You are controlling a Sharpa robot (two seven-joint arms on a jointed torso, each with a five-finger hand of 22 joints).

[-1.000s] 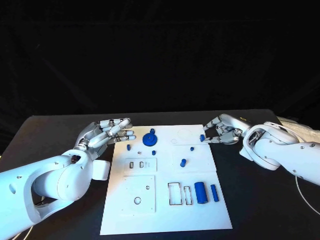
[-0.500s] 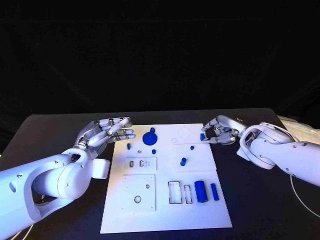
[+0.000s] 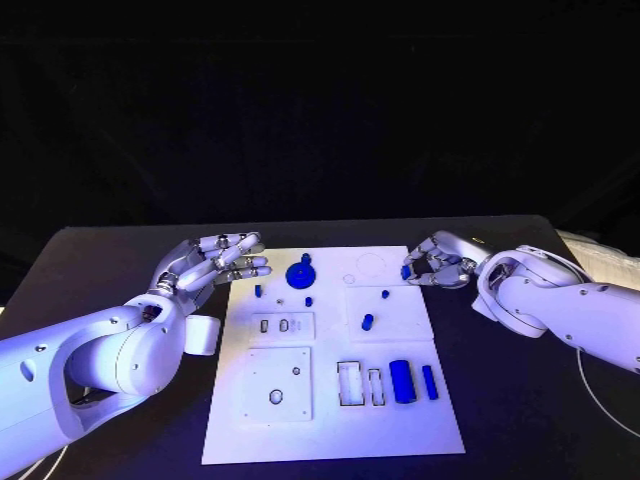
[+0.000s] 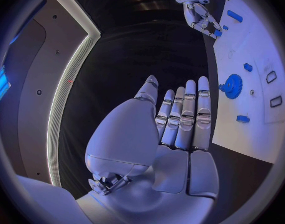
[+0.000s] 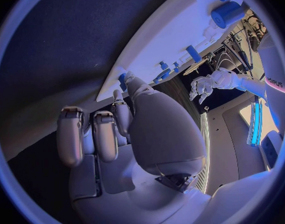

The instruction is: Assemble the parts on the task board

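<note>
Right now the right robot hand [image 3: 433,262] pinches a small blue part [image 3: 405,272] at the white board's [image 3: 407,420] far right edge; left robot hand [image 3: 216,262] hovers released, far left. Probably lower it squarely over its socket, slowly.

One white task board [image 3: 327,400], two silver hands, left hand [image 3: 214,261], right hand [image 3: 437,262], about nine blue parts [image 3: 401,379]

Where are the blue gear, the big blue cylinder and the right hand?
blue gear [image 3: 300,275], head view, middle of its disc
big blue cylinder [image 3: 401,380], head view, middle of its side
right hand [image 3: 436,264], head view, middle of the curled fingers
</note>
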